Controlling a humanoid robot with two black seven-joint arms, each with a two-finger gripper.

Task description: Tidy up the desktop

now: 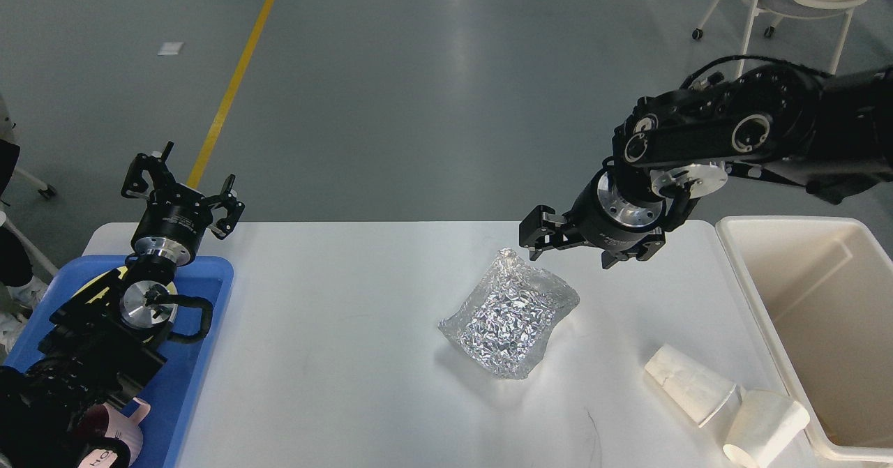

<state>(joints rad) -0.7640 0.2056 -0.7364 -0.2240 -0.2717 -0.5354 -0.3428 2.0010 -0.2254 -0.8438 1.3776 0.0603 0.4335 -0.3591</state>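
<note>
The white desktop (349,300) spans the view. A crumpled silver foil bag (513,314) lies on it, right of centre. My right gripper (582,245) hovers just behind the bag's far right corner, open and empty, apart from the bag. Two white paper cups (691,384) (764,426) lie on their sides at the front right. My left gripper (178,185) is open and empty, held up over the far end of the blue tray (209,356).
A cream-white bin (823,314) stands at the desktop's right edge. The blue tray at the left edge holds a pink mug (136,429) and a yellow thing (98,454), partly hidden by my left arm. A chair (788,8) stands on the floor far right.
</note>
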